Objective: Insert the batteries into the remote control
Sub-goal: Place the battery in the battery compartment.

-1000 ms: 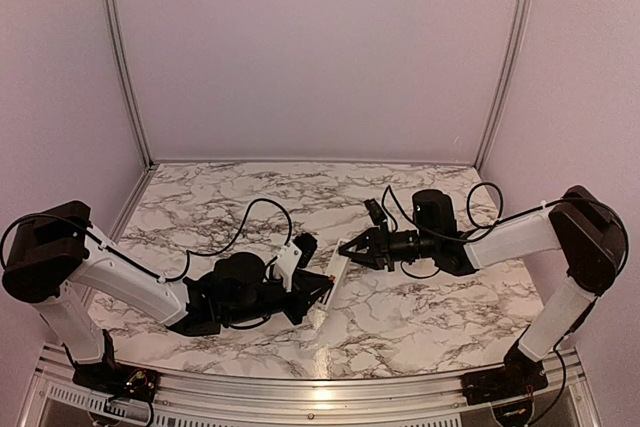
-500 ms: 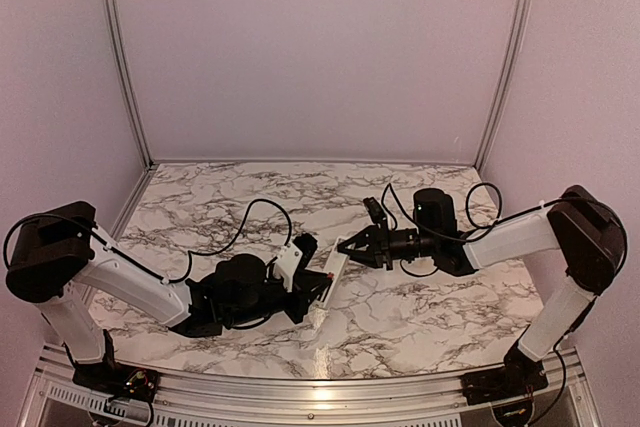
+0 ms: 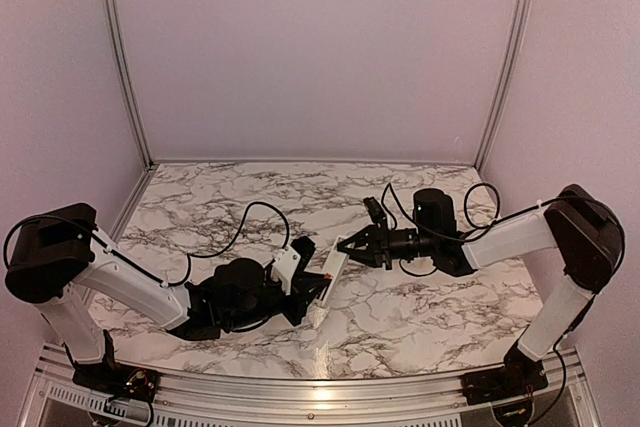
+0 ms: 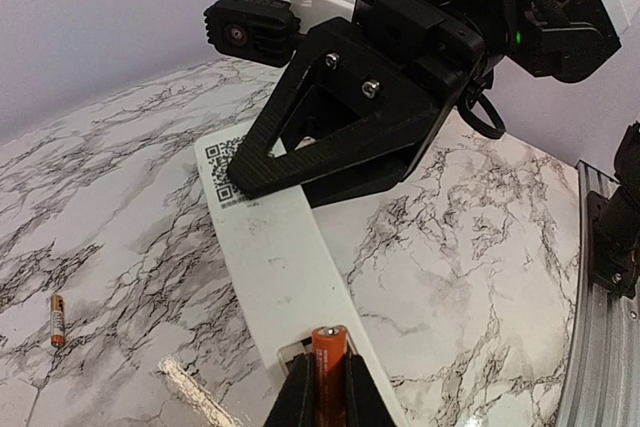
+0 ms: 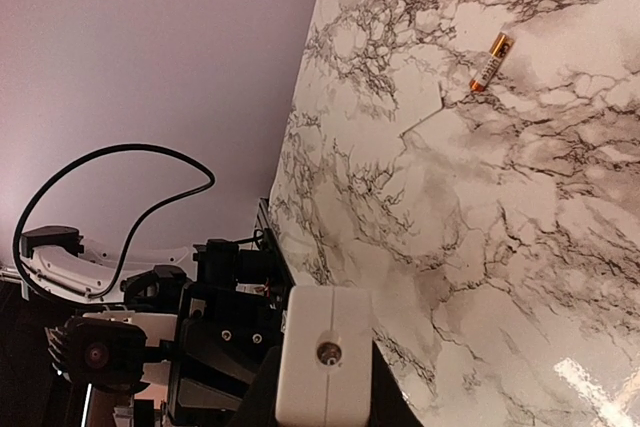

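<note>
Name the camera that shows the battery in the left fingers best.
Left wrist: the battery stands clear between the left fingers, at the remote control's near end. Top external shows it only as a reddish speck. Right wrist shows none of it, only a loose battery.

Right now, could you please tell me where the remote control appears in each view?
Top external: remote control just below centre, tilted.
Left wrist: remote control running from bottom edge up to centre.
Right wrist: its end face at bottom centre.
Shared landmark: marble table in all three; loose battery in both wrist views.
</note>
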### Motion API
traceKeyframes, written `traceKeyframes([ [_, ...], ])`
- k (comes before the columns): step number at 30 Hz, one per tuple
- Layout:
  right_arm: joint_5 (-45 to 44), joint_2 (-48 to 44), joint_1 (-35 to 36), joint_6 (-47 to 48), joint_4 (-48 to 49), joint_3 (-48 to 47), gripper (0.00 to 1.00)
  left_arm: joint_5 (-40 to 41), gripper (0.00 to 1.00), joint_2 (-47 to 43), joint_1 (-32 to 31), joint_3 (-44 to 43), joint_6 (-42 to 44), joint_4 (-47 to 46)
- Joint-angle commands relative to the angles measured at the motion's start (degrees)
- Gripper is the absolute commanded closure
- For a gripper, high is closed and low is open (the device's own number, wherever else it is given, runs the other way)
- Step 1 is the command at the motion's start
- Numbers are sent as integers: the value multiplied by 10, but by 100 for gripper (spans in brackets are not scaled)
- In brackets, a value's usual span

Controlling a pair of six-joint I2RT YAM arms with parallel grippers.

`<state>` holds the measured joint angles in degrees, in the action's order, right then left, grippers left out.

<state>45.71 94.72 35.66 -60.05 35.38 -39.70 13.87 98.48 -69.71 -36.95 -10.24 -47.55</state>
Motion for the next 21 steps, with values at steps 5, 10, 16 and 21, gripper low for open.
traceKeyframes([
  [5,12,0,-8,4,3,-17,100,30,100,-5,0,-5,-2,60],
  [10,3,-3,-8,24,-20,-22,100,26,100,0,0,-39,-25,110],
  [16,3,-4,-8,27,-24,-23,100,20,100,6,0,-69,-44,146],
  [21,-2,-9,-8,34,-34,-25,100,20,100,1,2,-68,-58,157],
])
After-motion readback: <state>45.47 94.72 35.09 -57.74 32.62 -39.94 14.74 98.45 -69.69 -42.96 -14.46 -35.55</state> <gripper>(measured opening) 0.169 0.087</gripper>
